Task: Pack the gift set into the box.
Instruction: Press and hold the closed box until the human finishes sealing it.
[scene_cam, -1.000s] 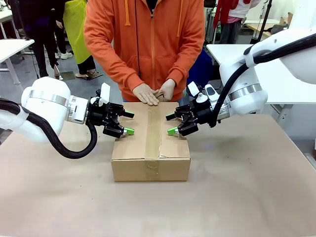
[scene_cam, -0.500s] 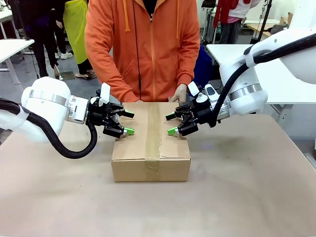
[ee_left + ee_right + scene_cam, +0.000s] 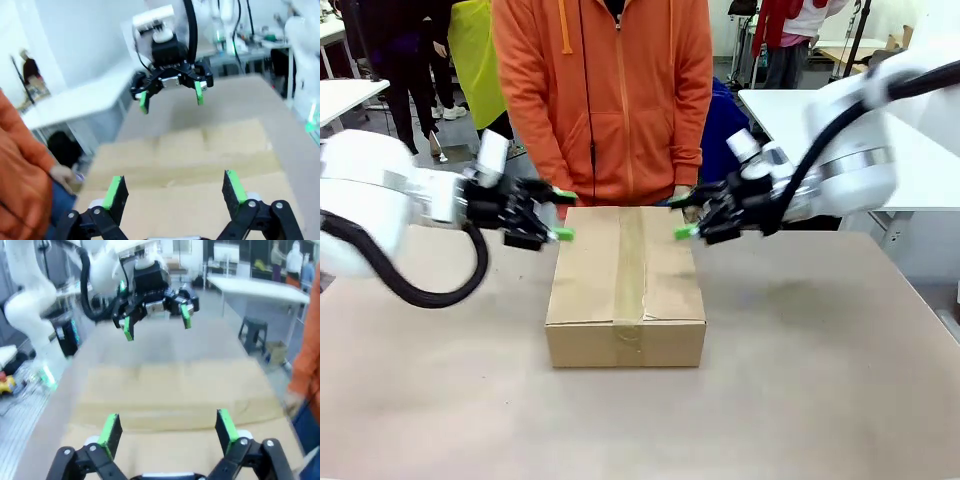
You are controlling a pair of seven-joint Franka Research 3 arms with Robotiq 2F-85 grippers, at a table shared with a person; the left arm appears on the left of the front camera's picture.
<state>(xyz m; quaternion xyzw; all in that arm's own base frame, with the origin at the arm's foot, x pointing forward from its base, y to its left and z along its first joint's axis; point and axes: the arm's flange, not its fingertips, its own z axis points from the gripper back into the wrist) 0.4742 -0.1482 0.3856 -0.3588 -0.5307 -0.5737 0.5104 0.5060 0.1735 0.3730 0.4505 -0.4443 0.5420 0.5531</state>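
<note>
The box point(image 3: 625, 285) is a brown carton lying shut on the table, with a strip of tape along the middle of its top. The gift set is out of view. My left gripper point(image 3: 563, 215) hovers open just off the box's far left corner. Opposite it, off the far right corner, my right gripper point(image 3: 682, 216) is open too. Neither touches the box. In the left wrist view my open left gripper point(image 3: 175, 190) looks across the box top point(image 3: 200, 150) at the right gripper point(image 3: 170, 92). In the right wrist view the open right gripper point(image 3: 168, 427) faces the left gripper point(image 3: 155, 315) across the box point(image 3: 175, 390).
A person in an orange hoodie point(image 3: 610, 100) stands close behind the box at the table's far edge, one hand point(image 3: 62, 175) low beside it. The brown table point(image 3: 820, 380) has free room in front and on both sides. White tables point(image 3: 880, 130) stand farther back.
Both grippers have risen and drawn back from over the box top toward its far corners. The person's hands have left the box top.
</note>
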